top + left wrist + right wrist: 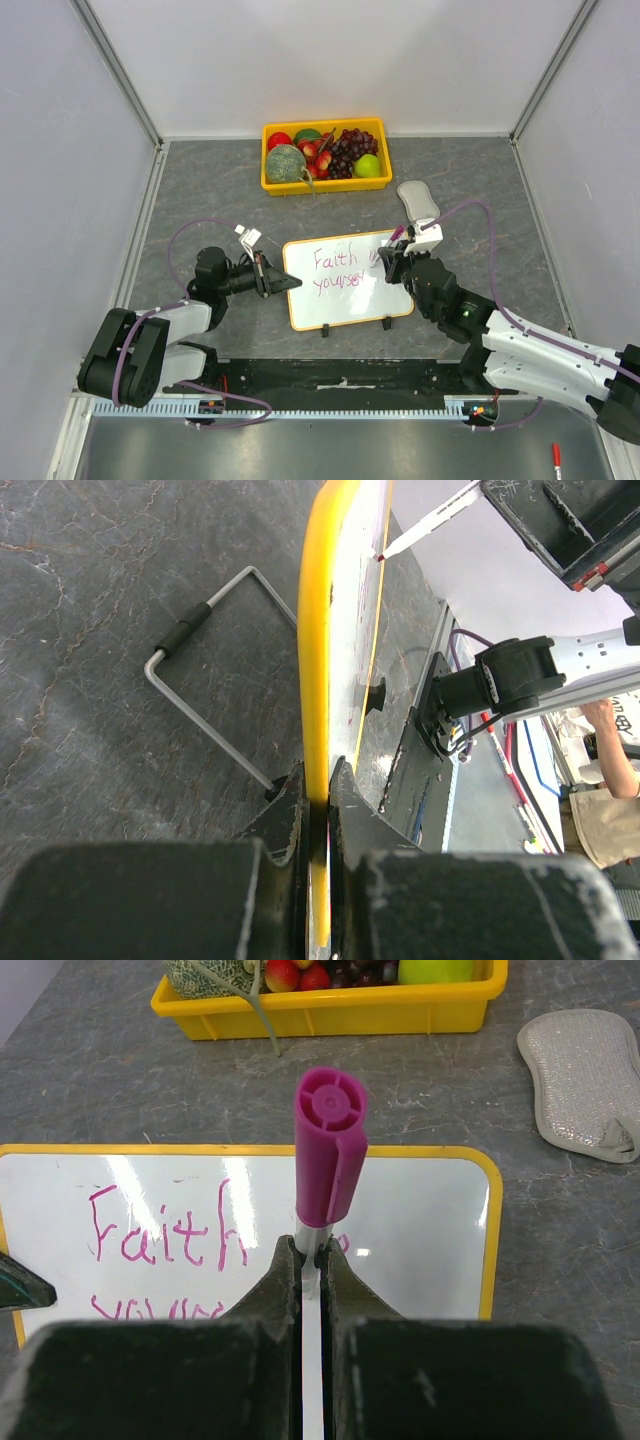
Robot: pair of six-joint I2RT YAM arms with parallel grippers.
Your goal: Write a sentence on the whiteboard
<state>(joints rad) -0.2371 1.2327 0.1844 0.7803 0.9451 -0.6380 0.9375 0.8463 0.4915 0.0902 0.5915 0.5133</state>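
Observation:
The whiteboard (345,305) with its yellow rim lies on the grey table, tilted on a wire stand (200,675). The pink sentence (328,261) reads "Faith" above "yourself"; a little more writing shows after "Faith", by the marker. My left gripper (268,277) is shut on the board's left rim (315,660). My right gripper (392,262) is shut on a marker (328,1150) with a magenta cap on its upper end, over the board's right part (430,1230). The marker's tip touches the board (385,555). The writing also shows in the right wrist view (165,1235).
A yellow fruit tray (372,184) stands behind the board. A grey eraser pad (418,198) lies at the right behind it. A small white object (248,237) is mounted on the left arm's wrist. A red marker (556,460) lies at the bottom right.

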